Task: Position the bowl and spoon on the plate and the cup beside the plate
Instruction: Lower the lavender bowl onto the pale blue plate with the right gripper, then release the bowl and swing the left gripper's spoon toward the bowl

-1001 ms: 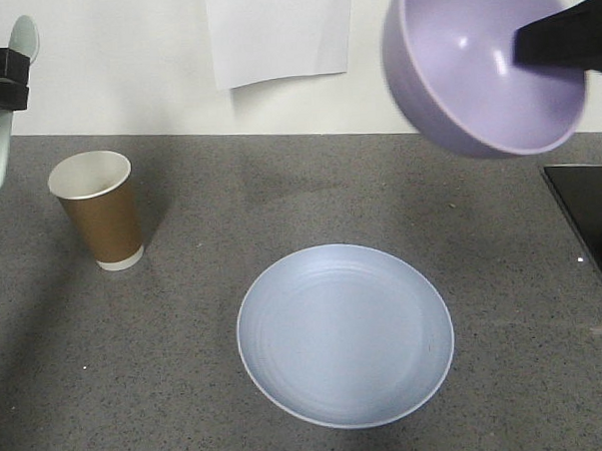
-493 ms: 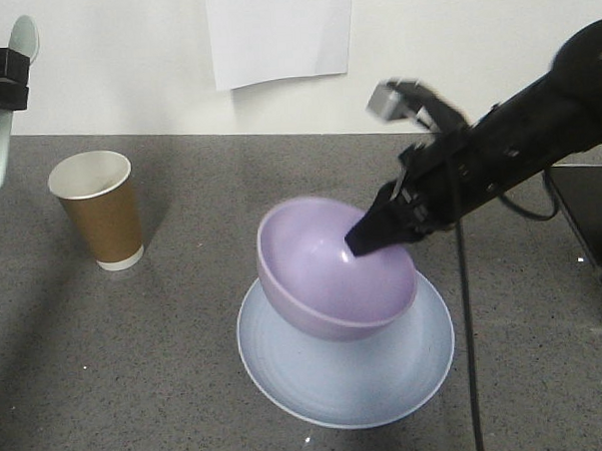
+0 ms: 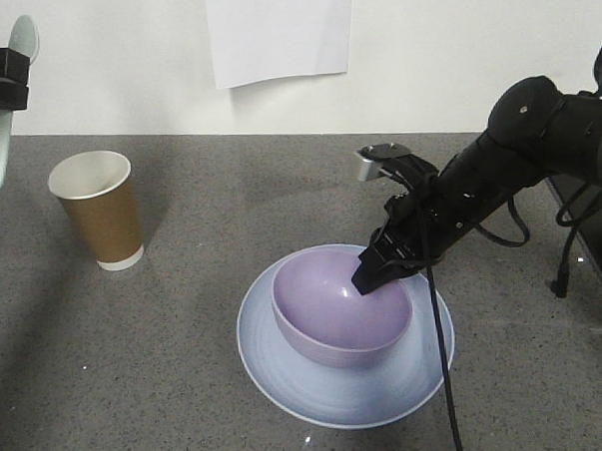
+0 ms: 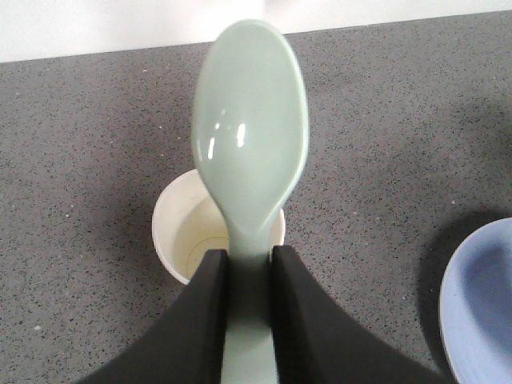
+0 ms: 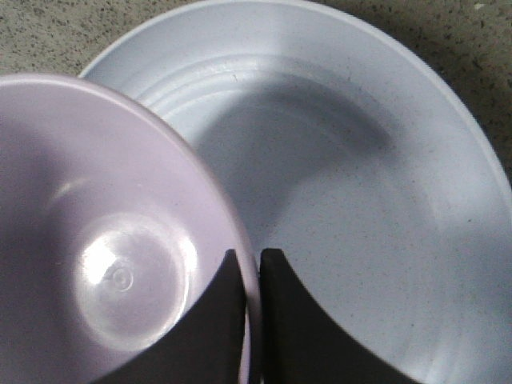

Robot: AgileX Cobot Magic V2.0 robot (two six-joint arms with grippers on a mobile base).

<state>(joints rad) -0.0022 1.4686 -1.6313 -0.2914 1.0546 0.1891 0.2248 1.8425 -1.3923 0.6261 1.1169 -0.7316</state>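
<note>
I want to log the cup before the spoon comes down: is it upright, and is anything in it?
Upright and empty. The cup stands on its white base on the counter, and the left wrist view shows its bare white inside.

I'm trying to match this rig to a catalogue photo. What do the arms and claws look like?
The right arm is matte black with rounded joints, loose black cables trailing off it, and a small grey box by the wrist. The right claw has two flat black fingers with curved outer edges. The left claw has the same black fingers; little of that arm shows. Small white marks are visible on the right claw.
</note>
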